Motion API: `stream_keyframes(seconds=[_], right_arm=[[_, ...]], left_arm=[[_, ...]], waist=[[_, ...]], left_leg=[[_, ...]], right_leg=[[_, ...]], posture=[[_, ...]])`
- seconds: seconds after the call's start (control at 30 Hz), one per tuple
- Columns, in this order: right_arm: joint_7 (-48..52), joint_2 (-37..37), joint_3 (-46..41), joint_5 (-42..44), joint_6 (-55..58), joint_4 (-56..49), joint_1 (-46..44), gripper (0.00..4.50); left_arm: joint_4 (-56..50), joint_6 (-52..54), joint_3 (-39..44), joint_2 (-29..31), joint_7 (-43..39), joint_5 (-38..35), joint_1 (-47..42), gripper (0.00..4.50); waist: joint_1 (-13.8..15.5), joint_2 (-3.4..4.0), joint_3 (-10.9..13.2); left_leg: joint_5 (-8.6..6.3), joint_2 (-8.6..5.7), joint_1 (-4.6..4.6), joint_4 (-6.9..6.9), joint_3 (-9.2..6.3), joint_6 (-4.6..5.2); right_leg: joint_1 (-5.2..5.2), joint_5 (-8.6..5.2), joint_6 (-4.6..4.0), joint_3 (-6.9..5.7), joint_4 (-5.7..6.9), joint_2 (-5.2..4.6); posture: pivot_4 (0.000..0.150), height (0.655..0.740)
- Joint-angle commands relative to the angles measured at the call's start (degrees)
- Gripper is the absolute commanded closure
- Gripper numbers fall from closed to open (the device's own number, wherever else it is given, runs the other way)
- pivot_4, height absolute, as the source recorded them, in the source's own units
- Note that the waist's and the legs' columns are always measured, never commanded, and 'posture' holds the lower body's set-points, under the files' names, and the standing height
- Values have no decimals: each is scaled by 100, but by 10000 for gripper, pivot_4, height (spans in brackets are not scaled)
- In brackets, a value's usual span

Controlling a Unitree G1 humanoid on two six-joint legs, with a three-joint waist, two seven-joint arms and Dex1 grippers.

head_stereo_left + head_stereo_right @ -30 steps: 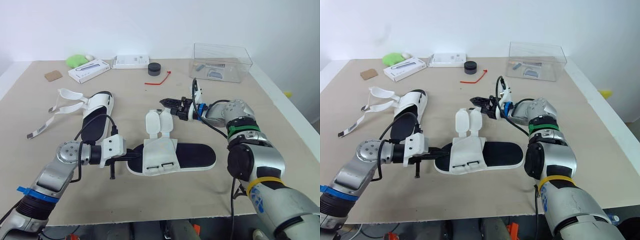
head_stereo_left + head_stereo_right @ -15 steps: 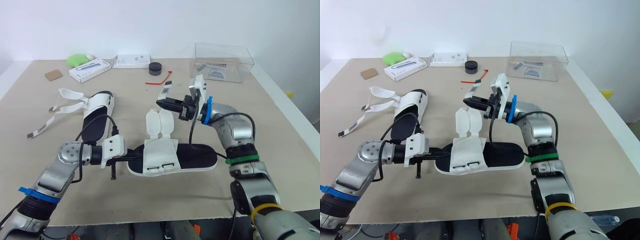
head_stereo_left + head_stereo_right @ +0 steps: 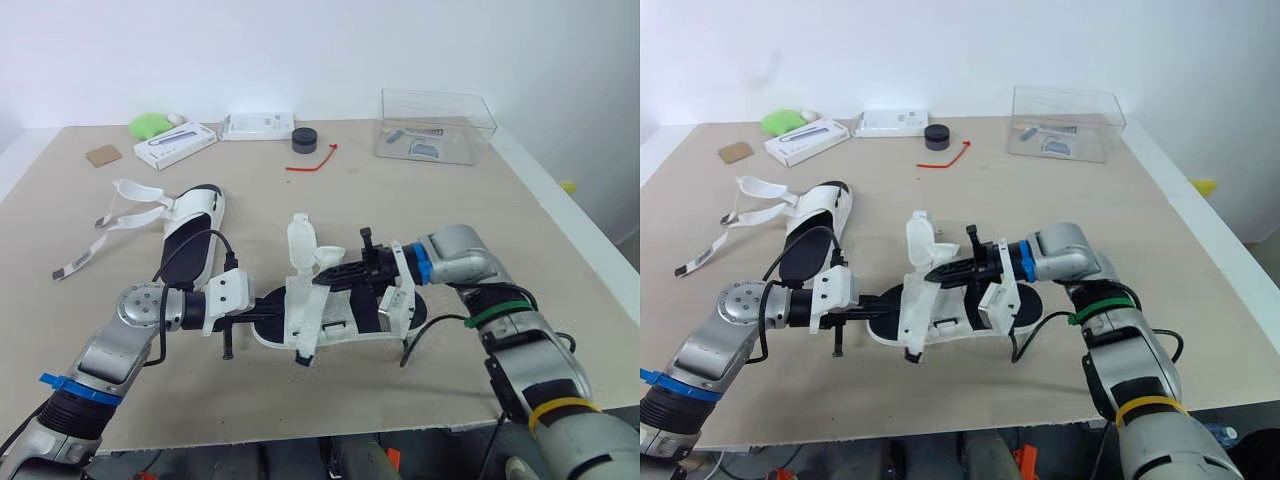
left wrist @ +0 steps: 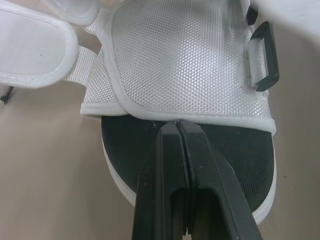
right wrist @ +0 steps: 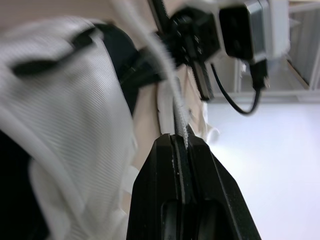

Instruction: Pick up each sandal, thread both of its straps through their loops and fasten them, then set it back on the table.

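The sandal being worked on (image 3: pixel 345 322) lies near the middle of the desk's (image 3: pixel 420 210) front edge, lengthwise along that edge, with its black footbed showing at both ends. Its white mesh upper is pulled up and 1 white strap (image 3: pixel 300 240) stands upright above it. The left gripper (image 4: pixel 177 125) reaches in from the left end of the sandal. Its fingers are pressed together, and their tips press on the footbed at the hem of the upper. A black loop (image 4: pixel 263 56) sits at the upper's near side. The right gripper (image 3: pixel 320 281) comes in from the right, level above the sandal, and its 2 fingers are clamped tight on the thin edge of the strap. The second sandal (image 3: pixel 190 235) rests flat toward the left edge, well apart from the first, with its loose straps trailing out toward that edge. A clear plastic box (image 3: pixel 435 125) stands at the far right corner. Along the far edge lie a black puck (image 3: pixel 305 140), a red tie (image 3: pixel 311 161) and 2 white boxes (image 3: pixel 178 142).
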Motion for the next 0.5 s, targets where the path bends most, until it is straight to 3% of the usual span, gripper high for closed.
stream_keyframes(seconds=[0.03,0.07,0.1,0.13,0.2,0.33,0.43,0.5], right_arm=[[-310,-245,409,380,113,129,-167,43704],[-249,-365,685,688,206,78,-162,43704],[-208,-459,903,926,279,32,-167,37321],[-150,-564,1117,1130,333,-29,-172,34775],[0,-775,1513,1631,491,-266,-135,25484],[941,-1292,1958,3147,1807,-1284,230,6907],[1513,-1656,1631,4496,4075,-2577,730,6907],[1700,-1946,1435,4947,5224,-3348,1005,6907]], left_arm=[[-43,30,70,-39,-4,-65,-123,45000],[-40,35,74,-44,-4,-70,-129,45000],[-32,39,77,-46,-7,-73,-138,45000],[-27,42,79,-47,-10,-78,-143,45000],[-17,40,77,-45,-13,-72,-143,45000],[-32,61,82,-41,-25,-78,-119,45000],[-47,63,84,-37,-30,-82,-96,45000],[-41,56,91,-33,-38,-85,-89,45000]], waist=[[5,0,0],[9,0,0],[9,0,0],[9,0,0],[9,1,1],[16,1,0],[27,0,0],[33,1,0]], left_leg=[[0,0,0,-1,1,0],[0,0,-1,-2,1,0],[-1,-1,-1,-3,2,1],[-2,-1,-2,-3,3,3],[-5,-1,-2,-4,8,8],[-7,-1,-2,-4,6,11],[-7,1,-6,-3,-4,12],[-7,1,-10,-1,-6,12]], right_leg=[[0,-1,-1,1,0,0],[-1,-1,-2,1,0,-1],[-1,-3,-3,1,-1,-2],[-1,-4,-2,2,-1,-3],[-2,-5,-1,7,-3,-3],[-2,-7,2,7,-4,-4],[0,-7,3,1,-4,-5],[-3,-7,4,0,-3,-6]], posture=[[1500,7400],[1500,7400],[1500,7400],[1500,7400],[1500,7400],[1500,7400],[1500,7400],[1500,7400]])
